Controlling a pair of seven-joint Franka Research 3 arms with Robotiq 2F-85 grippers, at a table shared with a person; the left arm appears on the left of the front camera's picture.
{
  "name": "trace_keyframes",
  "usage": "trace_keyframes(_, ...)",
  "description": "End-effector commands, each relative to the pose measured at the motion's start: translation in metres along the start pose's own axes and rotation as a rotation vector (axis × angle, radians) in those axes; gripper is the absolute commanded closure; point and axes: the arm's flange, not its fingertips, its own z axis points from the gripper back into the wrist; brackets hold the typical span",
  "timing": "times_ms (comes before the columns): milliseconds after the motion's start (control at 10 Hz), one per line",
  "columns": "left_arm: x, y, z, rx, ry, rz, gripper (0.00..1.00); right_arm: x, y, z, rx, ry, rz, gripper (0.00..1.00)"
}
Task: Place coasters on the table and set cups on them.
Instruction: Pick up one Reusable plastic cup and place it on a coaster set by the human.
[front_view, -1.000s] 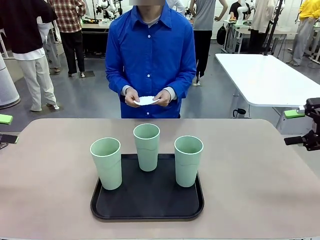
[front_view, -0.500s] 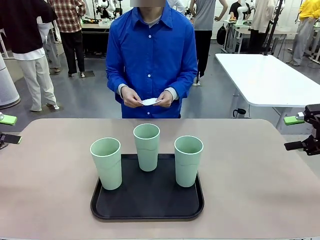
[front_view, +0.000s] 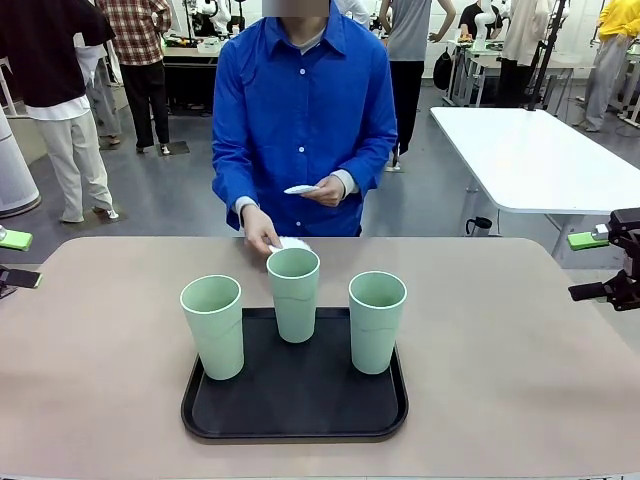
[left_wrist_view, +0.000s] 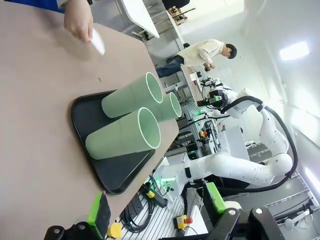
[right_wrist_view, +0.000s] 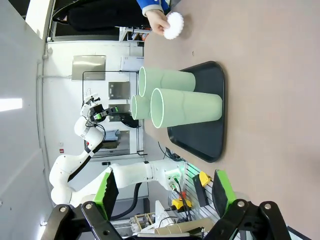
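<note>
1. The left gripper (left_wrist_view: 154, 200) has its green-padded fingers (left_wrist_view: 97, 215) spread wide with nothing between them. In the front view it sits at the far left edge, off the tabletop.
2. The right gripper (right_wrist_view: 165, 192) is also wide apart and empty. In the front view it is at the right edge, beyond the table's corner.
3. A black tray (front_view: 295, 405) lies low in the middle of the front view. It holds all three cups: one at the left (front_view: 213, 325), one at the back (front_view: 294, 293) and one at the right (front_view: 377, 320). They stand upright and apart, and from the wrist cameras they look empty inside.
4. The cups are pale mint green, tall, handleless and narrower at the base.
5. Just behind the back cup, the person's lower hand (front_view: 258, 228) holds a coaster (right_wrist_view: 174, 25) down near the table (front_view: 100, 400). The coaster is small, white and round with a scalloped edge, and I cannot tell whether it touches the surface.
6. The person's other hand (front_view: 325, 190) holds more white paper (front_view: 300, 189) at waist height.
7. Bare beige tabletop lies on both sides of the tray and behind it, out to the rounded far corners.
</note>
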Motion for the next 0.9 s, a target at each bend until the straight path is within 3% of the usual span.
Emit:
trace_keyframes(0, -0.0002, 0.0, 0.001, -0.01, -0.007, -0.004, 0.0, 0.0008, 0.0006, 0.0001, 0.003, -0.007, -0.005, 0.0)
trace_keyframes(800, -0.0002, 0.0, 0.001, -0.01, -0.007, -0.004, 0.0, 0.0008, 0.0006, 0.0001, 0.003, -0.007, -0.005, 0.0)
